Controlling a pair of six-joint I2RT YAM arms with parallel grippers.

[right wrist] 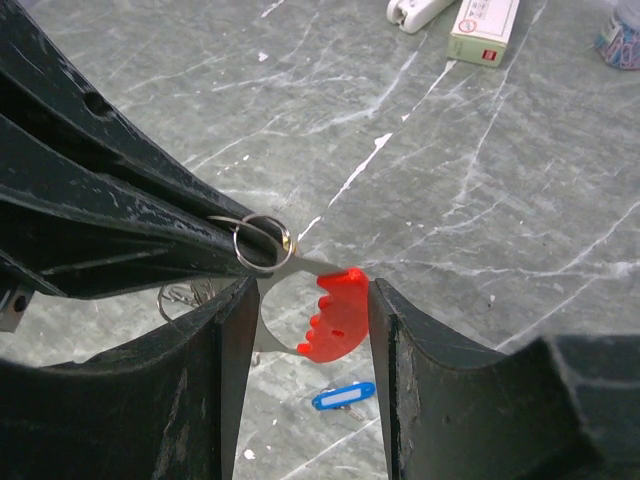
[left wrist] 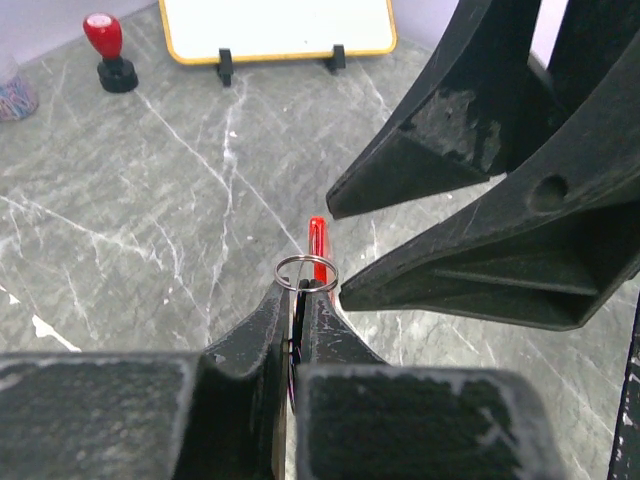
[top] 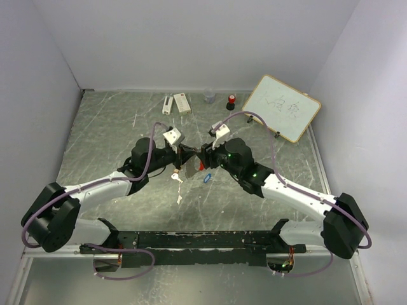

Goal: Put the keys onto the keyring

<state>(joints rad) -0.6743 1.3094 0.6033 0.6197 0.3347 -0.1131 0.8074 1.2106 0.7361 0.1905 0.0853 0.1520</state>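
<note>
The keyring's thin grey wire loop is pinched between my left gripper's shut fingertips, above the table. Its red plastic tag, with a curved metal piece, sits between my right gripper's fingers, which are part open. The loop shows at the left gripper's tip in the right wrist view. Both grippers meet at the table's middle. A blue tab lies loose on the table below.
A whiteboard stands at the back right, with a red-capped black stamp to its left. A white box, a white clip-like item and a clear cup stand along the back wall.
</note>
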